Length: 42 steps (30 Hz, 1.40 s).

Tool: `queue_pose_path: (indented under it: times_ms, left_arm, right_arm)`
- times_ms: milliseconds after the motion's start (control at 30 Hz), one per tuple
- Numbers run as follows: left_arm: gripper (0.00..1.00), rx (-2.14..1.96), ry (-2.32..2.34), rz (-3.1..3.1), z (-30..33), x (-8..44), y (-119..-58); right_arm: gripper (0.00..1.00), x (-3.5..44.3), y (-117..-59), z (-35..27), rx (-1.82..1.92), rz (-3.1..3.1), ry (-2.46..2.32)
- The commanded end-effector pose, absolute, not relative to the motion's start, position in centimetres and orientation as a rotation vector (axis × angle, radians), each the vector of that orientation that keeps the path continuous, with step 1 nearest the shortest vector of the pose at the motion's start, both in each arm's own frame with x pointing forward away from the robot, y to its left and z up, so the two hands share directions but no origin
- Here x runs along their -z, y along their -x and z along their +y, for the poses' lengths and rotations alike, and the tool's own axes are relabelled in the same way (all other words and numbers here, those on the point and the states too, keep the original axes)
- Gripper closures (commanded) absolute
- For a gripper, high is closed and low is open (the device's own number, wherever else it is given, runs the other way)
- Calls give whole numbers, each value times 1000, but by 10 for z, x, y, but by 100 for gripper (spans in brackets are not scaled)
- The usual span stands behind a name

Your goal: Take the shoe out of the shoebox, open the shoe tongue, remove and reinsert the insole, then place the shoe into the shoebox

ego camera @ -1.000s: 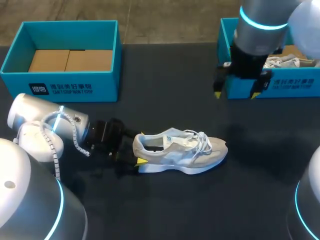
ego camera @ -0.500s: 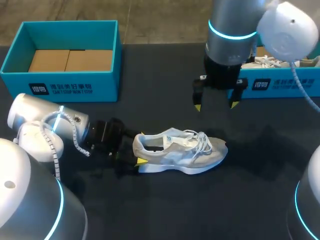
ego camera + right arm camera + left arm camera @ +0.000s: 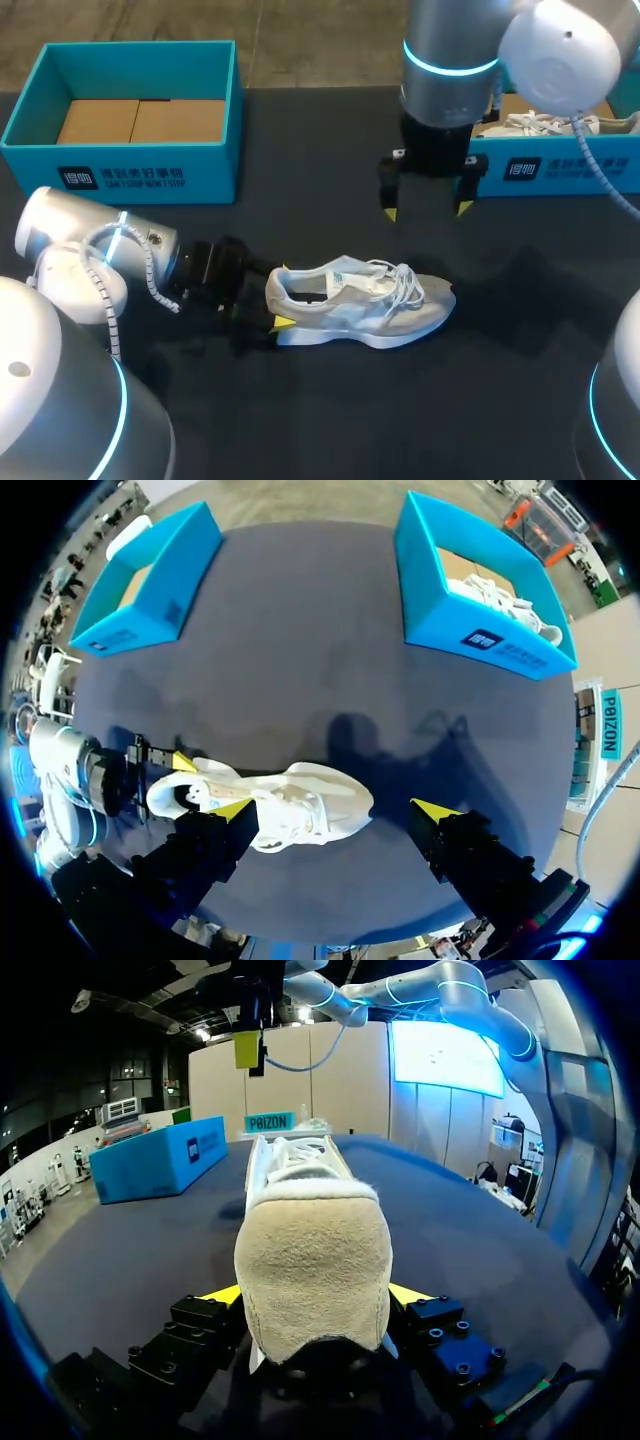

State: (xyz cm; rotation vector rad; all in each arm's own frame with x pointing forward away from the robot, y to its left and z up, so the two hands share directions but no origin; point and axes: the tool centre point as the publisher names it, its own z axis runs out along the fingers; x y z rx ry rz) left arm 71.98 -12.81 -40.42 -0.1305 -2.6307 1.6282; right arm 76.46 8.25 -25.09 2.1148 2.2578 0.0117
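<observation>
Likely handles light and pliant: shoe [image 3: 360,305], mid-frame, clamped at its firm heel by left gripper [image 3: 280,296]; right gripper [image 3: 425,210], upper middle, splayed empty.

Head, right wrist overlook shoe [image 3: 355,300]; left wrist close.

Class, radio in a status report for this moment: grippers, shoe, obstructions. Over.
Left gripper shut on shoe heel. Right gripper open, hovering beyond the laces. Shoe upright on table. No obstruction seen.
</observation>
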Motion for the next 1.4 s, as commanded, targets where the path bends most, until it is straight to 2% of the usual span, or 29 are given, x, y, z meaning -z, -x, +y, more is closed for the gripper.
queue_pose_path:
  times_ms: [33, 467, 1400]
  left_arm:
    - [100, -1623, 131, -2633, -130, 408, -721]
    - [100, -1623, 131, -2633, -130, 408, -721]
    - [100, -1623, 131, -2633, -130, 408, -721]
  right_arm:
    - [0, 259, -763, 101, 25, 2239, -2118]
    - [0, 261, -739, 136, 78, 2124, -2146]
    - [0, 306, -718, 192, 306, 2005, -2126]
